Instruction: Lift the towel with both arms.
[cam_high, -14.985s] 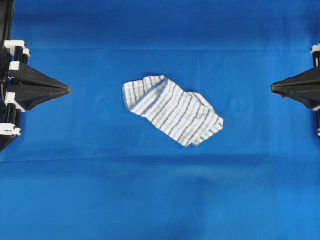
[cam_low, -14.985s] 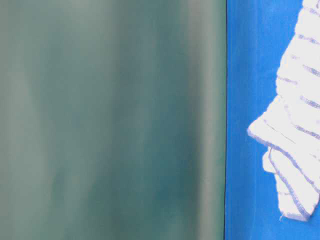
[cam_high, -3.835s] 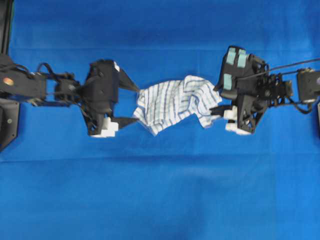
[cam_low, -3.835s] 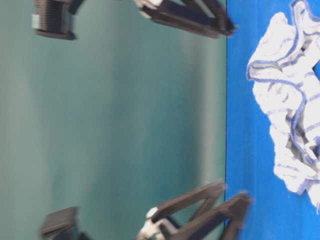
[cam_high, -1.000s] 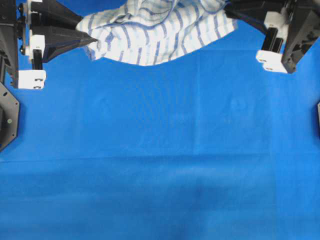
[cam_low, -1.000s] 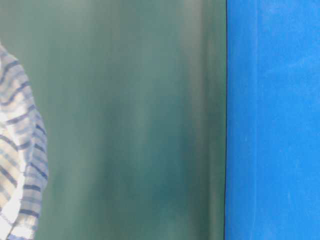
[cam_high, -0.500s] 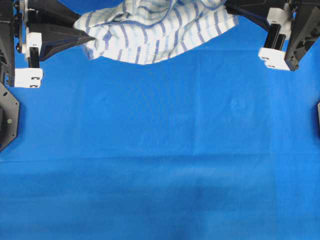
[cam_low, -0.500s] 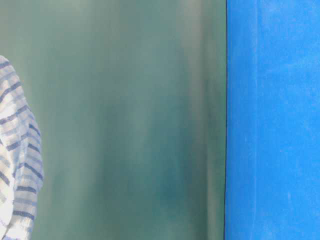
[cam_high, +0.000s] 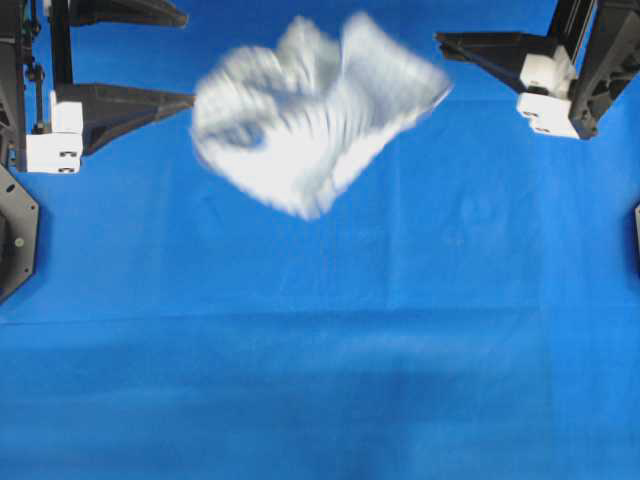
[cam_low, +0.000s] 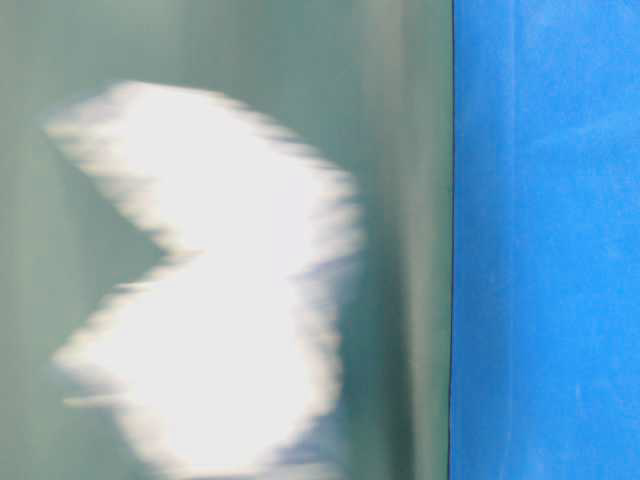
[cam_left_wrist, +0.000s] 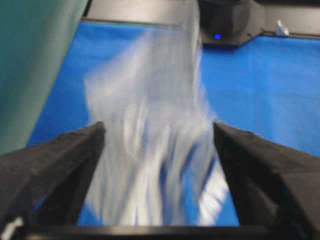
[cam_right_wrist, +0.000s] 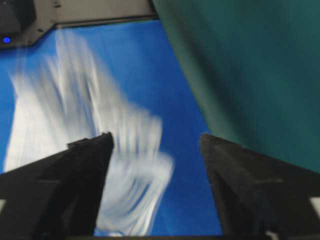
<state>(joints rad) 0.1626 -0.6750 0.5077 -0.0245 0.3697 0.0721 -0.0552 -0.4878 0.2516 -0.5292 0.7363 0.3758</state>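
Observation:
The towel (cam_high: 310, 120), white with blue stripes, is a motion-blurred shape in mid-air between both arms, held by neither. In the overhead view my left gripper (cam_high: 188, 57) stands open at the top left, its lower finger tip just short of the cloth. Only one black finger (cam_high: 480, 45) of the right arm shows at the top right. The left wrist view has the blurred towel (cam_left_wrist: 150, 150) beyond the open left gripper (cam_left_wrist: 159, 125). In the right wrist view the towel (cam_right_wrist: 125, 165) streaks past the left finger of the open right gripper (cam_right_wrist: 156, 136). The table-level view shows the towel (cam_low: 220, 280) as a white smear.
A plain blue tablecloth (cam_high: 320, 350) covers the whole table. A dark green backdrop (cam_low: 400, 100) rises behind the table's far edge. Black arm bases (cam_high: 15, 240) sit at the left and right borders.
Both grippers have opened and let go of the towel. The towel, which hung stretched between them, now drops downward and blurs. The arms stay high near the top.

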